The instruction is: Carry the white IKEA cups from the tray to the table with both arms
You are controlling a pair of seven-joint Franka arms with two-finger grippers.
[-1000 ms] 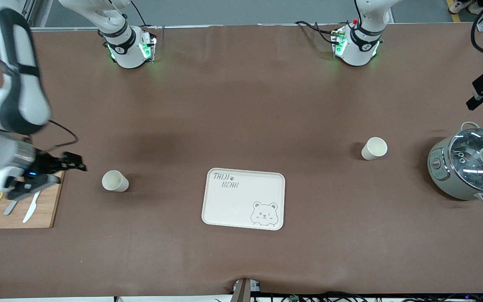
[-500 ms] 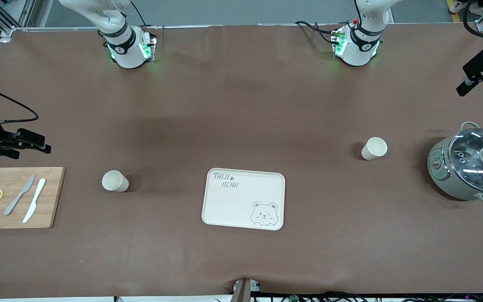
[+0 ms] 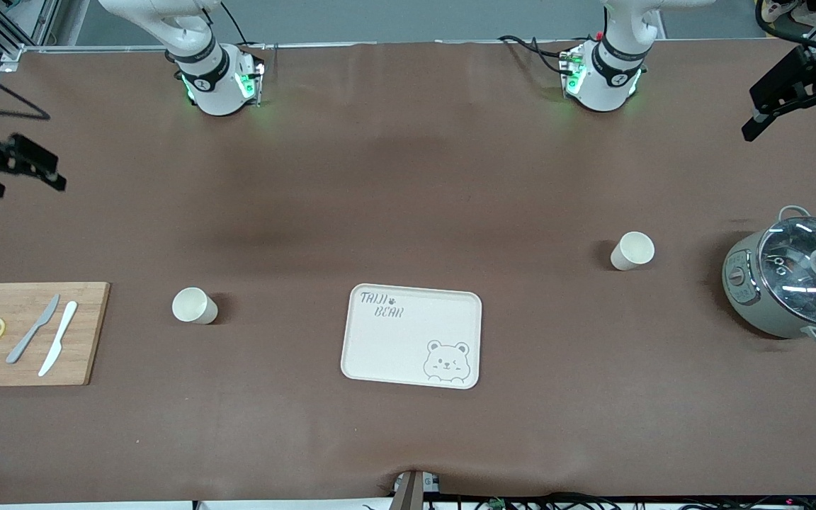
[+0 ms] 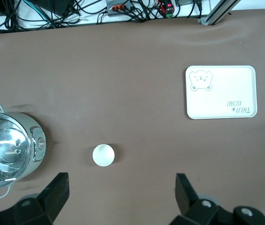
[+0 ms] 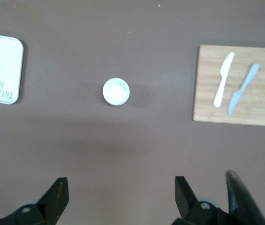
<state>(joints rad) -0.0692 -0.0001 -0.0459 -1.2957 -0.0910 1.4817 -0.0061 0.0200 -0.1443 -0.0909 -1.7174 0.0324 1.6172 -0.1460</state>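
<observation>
Two white cups stand upright on the brown table. One cup point(image 3: 194, 306) is toward the right arm's end and shows in the right wrist view point(image 5: 116, 91). The other cup point(image 3: 632, 251) is toward the left arm's end and shows in the left wrist view point(image 4: 103, 155). My right gripper point(image 3: 25, 183) is open and empty, high over the table edge at its end, well apart from its cup; it also shows in its own wrist view point(image 5: 120, 192). My left gripper point(image 3: 787, 140) is open and empty, high over the table's edge at its end, also seen in its wrist view point(image 4: 120, 190).
A cream bear-print tray point(image 3: 412, 336) lies between the cups, nearer the front camera. A wooden board point(image 3: 82, 333) with two knives and lemon slices lies at the right arm's end. A grey pot with a glass lid point(image 3: 794, 283) stands at the left arm's end.
Both grippers have risen and drawn toward the bases' side. The right gripper has left the space over the wooden board. The cups and tray have not moved.
</observation>
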